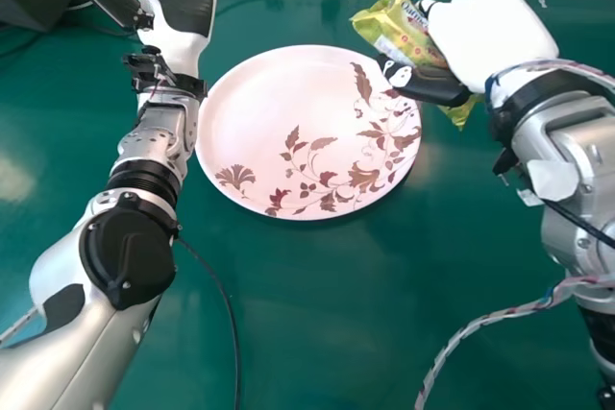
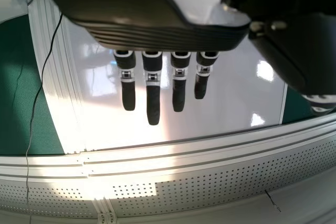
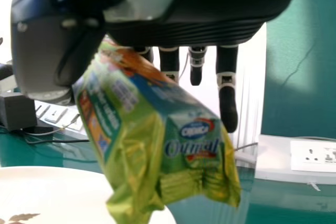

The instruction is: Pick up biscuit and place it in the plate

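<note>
Operator: State the position of the biscuit packet (image 1: 396,24) and the condition of the right hand (image 1: 495,34).

Technician: The packet is in the right hand, pinched between the thumb (image 1: 430,84) and the fingers. The grip is partly closed; at least one finger extends nearly straight past the packet. The packet appears clear of the table (image 1: 317,314), though its exact height cannot be confirmed.

Operator: Specify the packet's long axis.

Technician: In the head view it runs obliquely, from the far left end to the near right end, crossing beneath the hand. The right wrist view shows it tilted, with its crimped end hanging free.

Operator: Where is the plate (image 1: 279,103) relative to the packet?

Technician: To the robot's left and somewhat nearer its body. The thumb is at the plate's right rim in the head view.

Operator: Which arm performs the transfer?

Technician: The right. The left hand (image 1: 178,5) is at the plate's far left side, fingers extended, holding nothing. Recommended: carry the packet left and slightly inward until the hanging end clears the rim, lower, then release. Caution: early release may leave the packet across the rim.
</note>
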You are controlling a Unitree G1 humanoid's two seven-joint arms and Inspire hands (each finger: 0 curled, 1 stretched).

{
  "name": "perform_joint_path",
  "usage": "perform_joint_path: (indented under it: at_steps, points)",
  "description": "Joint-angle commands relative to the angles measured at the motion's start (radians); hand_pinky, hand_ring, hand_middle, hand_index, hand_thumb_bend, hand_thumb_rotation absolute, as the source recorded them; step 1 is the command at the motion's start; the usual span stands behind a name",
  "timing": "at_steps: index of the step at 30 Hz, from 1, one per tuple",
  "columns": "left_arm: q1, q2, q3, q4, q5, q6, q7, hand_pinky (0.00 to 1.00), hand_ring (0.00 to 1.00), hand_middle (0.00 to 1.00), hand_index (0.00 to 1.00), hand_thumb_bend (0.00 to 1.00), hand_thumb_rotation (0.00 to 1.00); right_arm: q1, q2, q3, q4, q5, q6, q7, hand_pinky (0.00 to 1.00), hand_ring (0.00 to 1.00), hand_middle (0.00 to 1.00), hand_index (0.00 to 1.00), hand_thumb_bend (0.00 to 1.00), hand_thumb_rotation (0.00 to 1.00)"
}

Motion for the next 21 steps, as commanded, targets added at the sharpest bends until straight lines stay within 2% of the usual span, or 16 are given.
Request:
perform_joint_path:
  at_steps: [1,10,21]
  points:
    - [-0.015,-0.002,-0.009,0.008,0.005,0.002,-0.009,0.82,0.75,0.89,0.97,1.00,0.70,-0.020,0.006,0.009,0.003,0.004,-0.007,-0.012,0.32,0.42,0.49,0.55,0.46,0.00]
    - [-0.016,-0.006,-0.012,0.007,0.003,-0.003,0.000,0.83,0.76,0.89,0.96,1.00,0.66,-0.030,0.013,0.020,0.023,0.040,-0.025,-0.029,0.31,0.42,0.49,0.54,0.46,0.00]
    - [-0.015,-0.006,-0.013,0.006,0.003,-0.007,-0.002,0.80,0.78,0.89,0.96,1.00,0.68,-0.052,0.024,0.055,0.068,0.046,-0.048,-0.051,0.31,0.42,0.49,0.54,0.46,0.00]
